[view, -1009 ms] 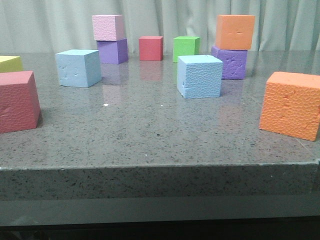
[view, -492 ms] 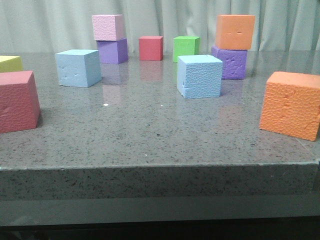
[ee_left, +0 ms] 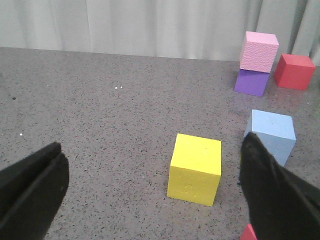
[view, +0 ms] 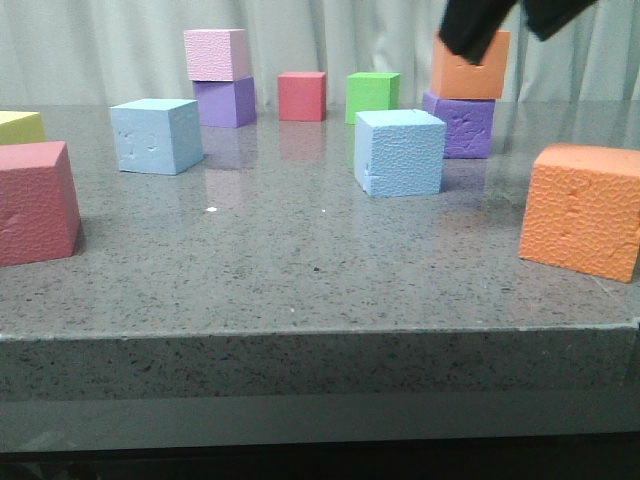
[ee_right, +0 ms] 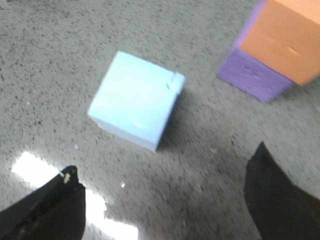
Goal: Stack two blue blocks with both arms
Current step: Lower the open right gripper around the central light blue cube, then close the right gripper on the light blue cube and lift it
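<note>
1. The pebbled blue block (view: 400,152) is seen on the table (view: 300,270) right of centre, with nothing on top of it (the purple cube (view: 460,125) behind it carries an orange cube (view: 470,65)).
2. The smoother blue block (view: 157,135) is seen well apart, at the left.
3. The right gripper (ee_right: 160,210) is held wide open above the pebbled block.
4. The left gripper (ee_left: 150,195) is spread open, empty, over a yellow cube (ee_left: 195,169).

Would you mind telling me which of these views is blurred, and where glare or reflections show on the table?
Right wrist view: motion-blurred, the blue block soft-edged, bright glare patches on the table near the fingers. Front view: sharp; the glossy top mirrors the cubes faintly, the dark right gripper entering at the top. Left wrist view: sharp, no glare.
</note>
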Robot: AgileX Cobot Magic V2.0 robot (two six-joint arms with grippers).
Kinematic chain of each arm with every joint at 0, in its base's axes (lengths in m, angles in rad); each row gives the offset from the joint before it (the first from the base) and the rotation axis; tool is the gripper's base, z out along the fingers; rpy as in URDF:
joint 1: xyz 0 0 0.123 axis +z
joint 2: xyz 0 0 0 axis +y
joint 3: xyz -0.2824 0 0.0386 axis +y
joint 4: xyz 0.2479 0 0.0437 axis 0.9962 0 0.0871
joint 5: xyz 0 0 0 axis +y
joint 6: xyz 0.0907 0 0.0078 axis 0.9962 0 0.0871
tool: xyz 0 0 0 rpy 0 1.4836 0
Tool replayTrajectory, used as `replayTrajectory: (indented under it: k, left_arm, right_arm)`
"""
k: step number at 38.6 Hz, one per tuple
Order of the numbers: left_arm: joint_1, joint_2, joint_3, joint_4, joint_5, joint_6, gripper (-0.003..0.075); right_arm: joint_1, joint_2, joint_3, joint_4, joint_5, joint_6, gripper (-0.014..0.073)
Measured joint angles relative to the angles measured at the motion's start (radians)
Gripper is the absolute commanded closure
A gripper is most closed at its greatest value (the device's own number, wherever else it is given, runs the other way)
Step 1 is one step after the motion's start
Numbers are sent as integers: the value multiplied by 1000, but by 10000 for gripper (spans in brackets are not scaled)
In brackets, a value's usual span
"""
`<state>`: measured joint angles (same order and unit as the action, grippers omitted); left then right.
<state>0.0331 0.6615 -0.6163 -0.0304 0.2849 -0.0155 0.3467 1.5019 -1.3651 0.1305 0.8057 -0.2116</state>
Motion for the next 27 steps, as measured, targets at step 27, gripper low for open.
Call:
replayTrajectory:
  k: [27]
  left_arm:
    - [0,0,0,0,0,0,48]
  right_arm:
    - [23,301,-213,111,60,123,-48]
